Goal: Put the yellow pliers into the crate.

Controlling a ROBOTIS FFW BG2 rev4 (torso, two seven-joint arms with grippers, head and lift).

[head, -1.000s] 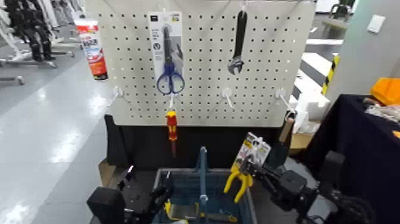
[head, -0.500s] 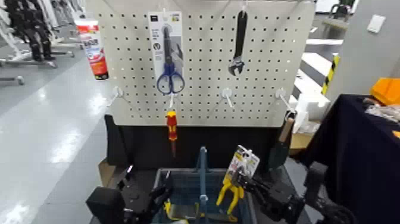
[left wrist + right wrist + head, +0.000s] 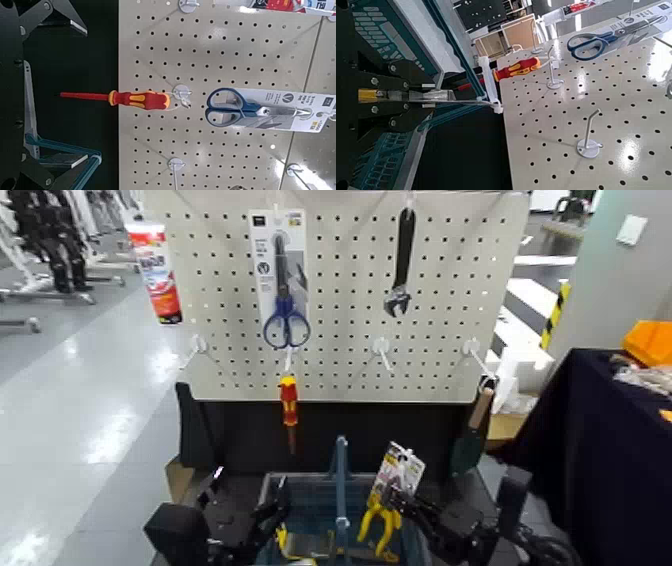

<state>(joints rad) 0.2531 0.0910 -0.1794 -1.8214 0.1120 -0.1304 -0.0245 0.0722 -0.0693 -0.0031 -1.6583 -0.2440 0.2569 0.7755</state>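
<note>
"Pliers (image 3: 378,520) in which view, and where?"

"In the head view: yellow handles down, card (image 3: 400,465) tilted above, over the crate (image 3: 303,477), on the right side of its upright handle (image 3: 341,480). Clamped in the right gripper (image 3: 393,492)."

"And in the wrist views?"

"In the right: card nearly edge-on, pinched between closed fingertips. In the left: left gripper (image 3: 82,93) open, beside the crate handle; red-and-yellow screwdriver (image 3: 143,100) and blue-handled scissors (image 3: 230,108) close up. Wrench (image 3: 401,275) in the head view alone."
</note>
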